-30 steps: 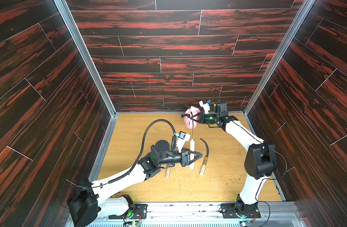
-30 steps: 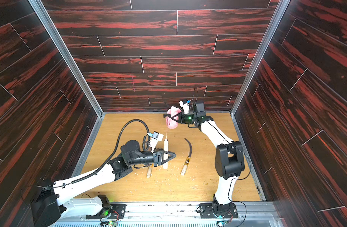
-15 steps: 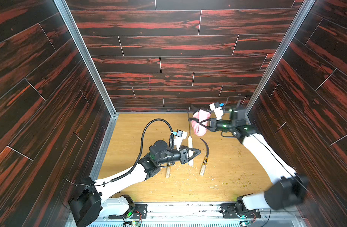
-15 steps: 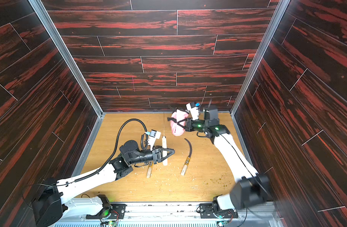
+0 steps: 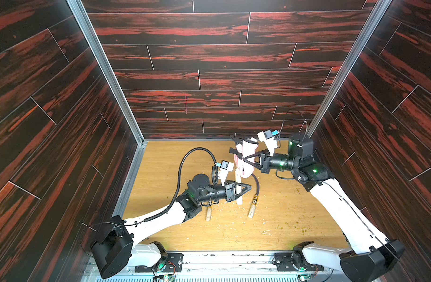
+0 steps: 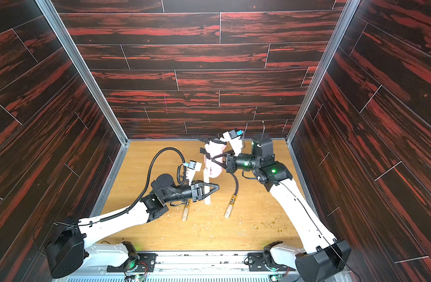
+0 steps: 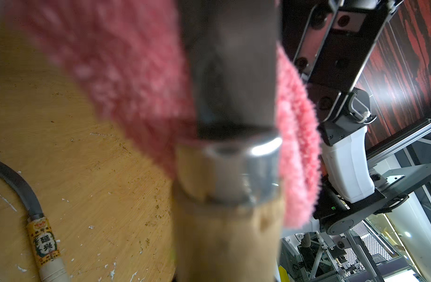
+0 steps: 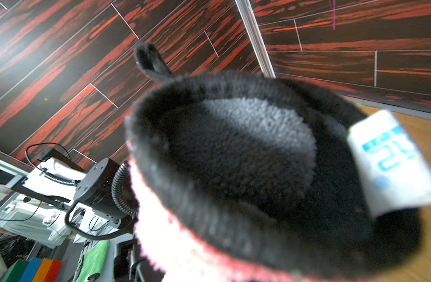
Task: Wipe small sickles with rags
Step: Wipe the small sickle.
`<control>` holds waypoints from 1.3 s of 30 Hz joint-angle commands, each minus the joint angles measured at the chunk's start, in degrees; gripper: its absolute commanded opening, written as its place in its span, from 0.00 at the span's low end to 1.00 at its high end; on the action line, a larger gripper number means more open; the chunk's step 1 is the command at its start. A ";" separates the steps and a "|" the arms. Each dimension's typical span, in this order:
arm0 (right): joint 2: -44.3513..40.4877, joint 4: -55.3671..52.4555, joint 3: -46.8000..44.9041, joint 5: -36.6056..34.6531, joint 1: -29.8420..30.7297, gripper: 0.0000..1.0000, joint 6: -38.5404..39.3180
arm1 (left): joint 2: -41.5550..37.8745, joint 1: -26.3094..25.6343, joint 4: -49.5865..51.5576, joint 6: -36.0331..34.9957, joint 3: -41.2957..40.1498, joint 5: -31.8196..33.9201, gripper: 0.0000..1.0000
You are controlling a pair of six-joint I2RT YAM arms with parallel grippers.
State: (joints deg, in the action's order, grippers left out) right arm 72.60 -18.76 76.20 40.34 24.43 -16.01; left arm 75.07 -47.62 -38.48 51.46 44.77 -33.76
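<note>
Small sickles, three by my count: one (image 5: 238, 175) stands nearly upright, its pale handle clamped in my left gripper (image 5: 248, 187), its blade lost behind the single pink rag (image 5: 247, 147) that my right gripper (image 5: 245, 160) pinches tight. Both arms reach inward above the table (image 5: 295, 219), on which two sickles lie flat (one (image 5: 253, 207) in plain sight, one (image 5: 208, 214) half-hidden under the left wrist).

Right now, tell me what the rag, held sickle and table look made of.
The rag looks like fluffy pink microfibre or terry: fuzzy pile shows. The sickle has a pale matte handle, seemingly wood, a shiny metal collar and a dull dark blade, likely steel. The table is smooth, light wood-grain; solid wood or laminate, I cannot tell.
</note>
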 commanded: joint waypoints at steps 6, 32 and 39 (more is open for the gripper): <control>5.88 5.58 3.12 1.84 1.77 0.00 -4.07 | 1.07 0.15 -0.97 -0.92 1.90 -2.36 0.00; 22.32 1.45 25.19 -0.30 -0.63 0.00 -8.77 | 2.62 -0.71 3.81 -4.82 3.91 -5.00 0.00; 26.43 1.20 29.50 0.93 -2.90 0.00 -9.30 | 2.48 -1.24 4.02 -4.79 3.44 -4.74 0.00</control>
State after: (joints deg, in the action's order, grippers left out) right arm 96.33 -23.18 102.13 42.94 22.85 -25.23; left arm 77.97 -45.98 -37.71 48.45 48.14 -31.24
